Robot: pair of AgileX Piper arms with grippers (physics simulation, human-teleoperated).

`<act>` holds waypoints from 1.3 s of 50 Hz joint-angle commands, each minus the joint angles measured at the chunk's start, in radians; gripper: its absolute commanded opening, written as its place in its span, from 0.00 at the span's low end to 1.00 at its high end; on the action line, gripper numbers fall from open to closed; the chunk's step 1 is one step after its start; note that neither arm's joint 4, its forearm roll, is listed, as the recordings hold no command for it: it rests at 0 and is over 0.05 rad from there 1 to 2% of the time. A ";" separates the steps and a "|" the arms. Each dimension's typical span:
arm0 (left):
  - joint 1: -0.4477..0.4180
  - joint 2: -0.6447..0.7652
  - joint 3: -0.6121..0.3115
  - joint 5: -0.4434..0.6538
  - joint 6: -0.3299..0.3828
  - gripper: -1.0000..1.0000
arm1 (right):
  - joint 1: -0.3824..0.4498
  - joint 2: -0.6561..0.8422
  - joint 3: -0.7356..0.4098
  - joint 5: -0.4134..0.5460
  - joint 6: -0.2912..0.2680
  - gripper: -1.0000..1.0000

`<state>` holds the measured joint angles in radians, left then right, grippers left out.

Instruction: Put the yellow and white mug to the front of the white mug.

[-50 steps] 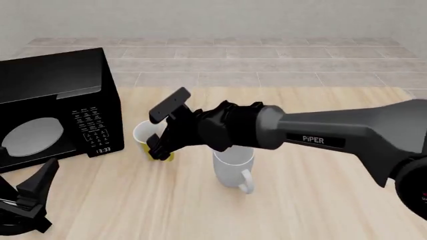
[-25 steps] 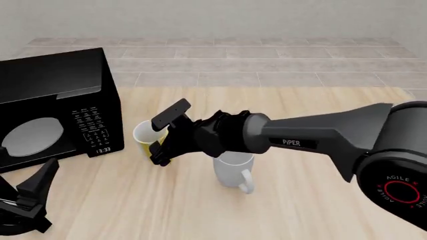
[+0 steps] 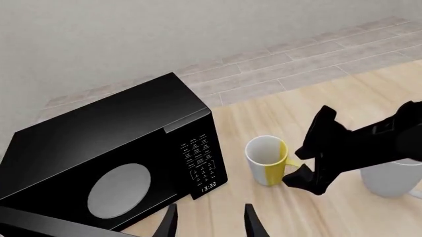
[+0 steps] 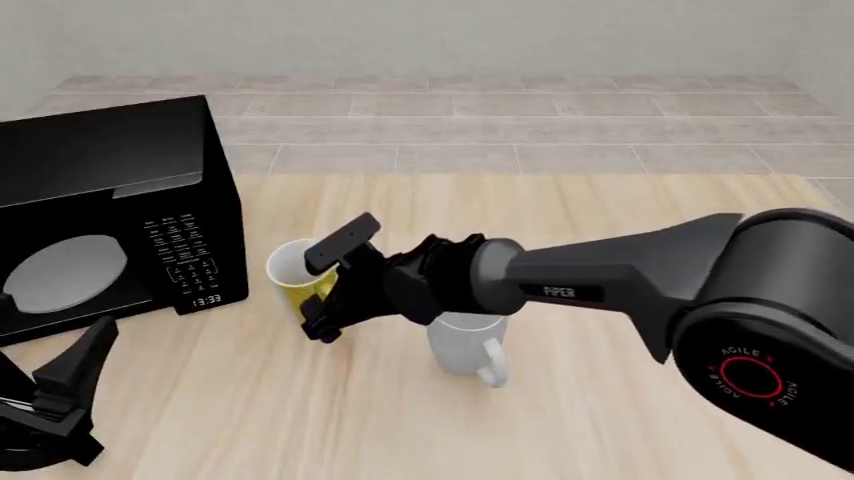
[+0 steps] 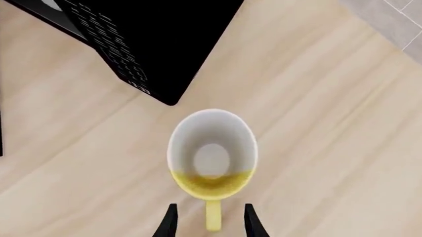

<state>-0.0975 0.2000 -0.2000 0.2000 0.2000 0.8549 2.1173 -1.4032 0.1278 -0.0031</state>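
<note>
**Desk:** Where does the job stand?

**Photographer:** Barely begun — the yellow and white mug (image 4: 296, 276) sits upright on the worktop (image 4: 601, 400) beside the microwave (image 4: 114, 215), left of the white mug (image 4: 466, 343). The right hand (image 4: 331, 290) is spread, fingers (image 5: 169, 223) flanking the handle (image 5: 212, 217), nothing pinched.

**Desk:** The left hand (image 3: 209, 224)?

**Photographer:** Spread, idle — lift and placement remain.

The right arm (image 4: 601, 275) says "PIPER" in white letters, and its round joint (image 4: 750, 372) says "AGILEX". The microwave (image 3: 132, 163) clock, just beyond the right gripper (image 4: 331, 290), shows "13:33".
</note>
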 commanded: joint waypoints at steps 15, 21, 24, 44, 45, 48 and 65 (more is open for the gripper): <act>0.000 0.000 0.000 0.000 0.000 1.00 | -0.009 0.030 -0.010 -0.005 0.009 0.00; 0.000 0.000 0.000 0.000 0.000 1.00 | -0.012 0.018 -0.007 0.000 -0.004 0.00; 0.000 0.000 0.000 0.000 0.000 1.00 | -0.020 0.014 -0.010 0.006 -0.021 0.00; 0.000 0.000 0.000 0.000 0.000 1.00 | -0.071 -0.111 0.001 0.051 -0.087 0.00; 0.000 0.000 0.000 0.000 0.000 1.00 | -0.074 -0.115 0.002 0.052 -0.089 0.00; 0.000 0.000 0.000 0.000 0.000 1.00 | -0.082 -0.134 0.003 0.058 -0.090 0.00; 0.000 0.000 0.000 0.000 0.000 1.00 | -0.151 -0.207 0.038 0.063 -0.095 0.00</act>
<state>-0.0975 0.2000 -0.2000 0.2000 0.2000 0.7413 1.9513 -1.3821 0.1901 -0.0993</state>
